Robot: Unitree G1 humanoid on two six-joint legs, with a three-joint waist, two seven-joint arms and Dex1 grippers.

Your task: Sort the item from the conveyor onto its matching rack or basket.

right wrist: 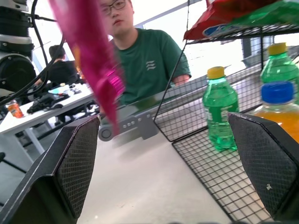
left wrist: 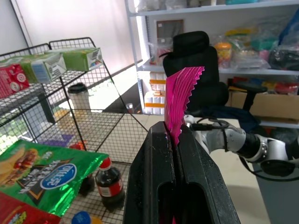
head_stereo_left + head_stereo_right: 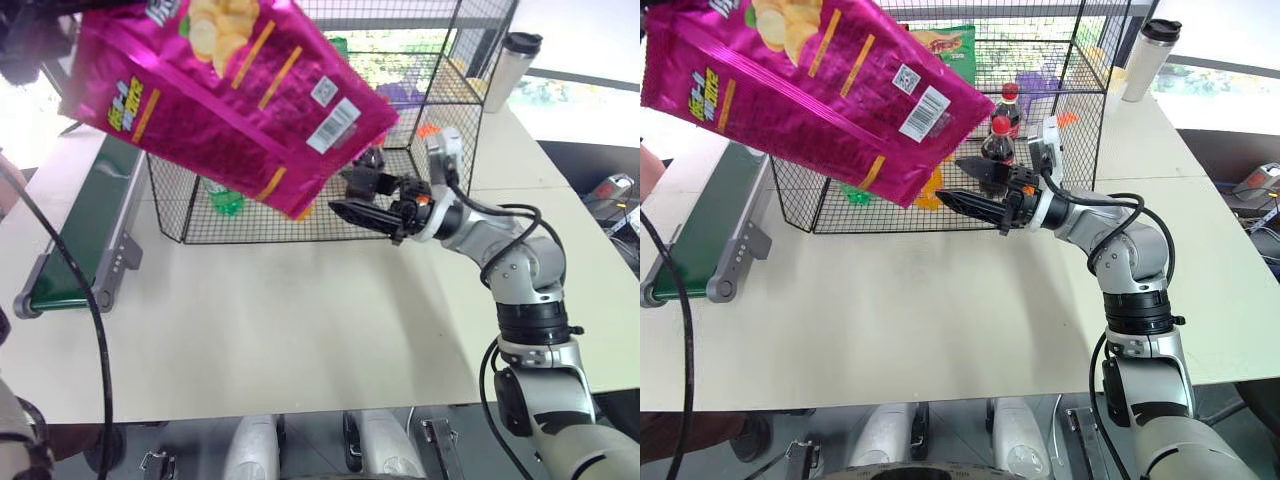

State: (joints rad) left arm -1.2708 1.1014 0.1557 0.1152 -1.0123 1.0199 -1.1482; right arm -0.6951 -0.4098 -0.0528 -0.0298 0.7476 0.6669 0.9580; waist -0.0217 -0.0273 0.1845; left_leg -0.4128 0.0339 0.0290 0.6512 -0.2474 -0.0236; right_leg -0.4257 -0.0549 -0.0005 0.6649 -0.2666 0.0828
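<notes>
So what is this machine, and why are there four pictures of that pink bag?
It is a robot with two arms. Two pictures come from cameras on its head, looking down at a white table. The other two come from small cameras on its wrists. The left gripper has its jaws shut on the pink chip bag, holding it up in the air. The right gripper has its jaws wide open with nothing in them. On the table stand a green conveyor belt and a black wire rack with bottles and snack bags inside.

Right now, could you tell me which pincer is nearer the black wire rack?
Right. The right pincer is open just before the rack; the left holds the pink chip bag higher.
</notes>
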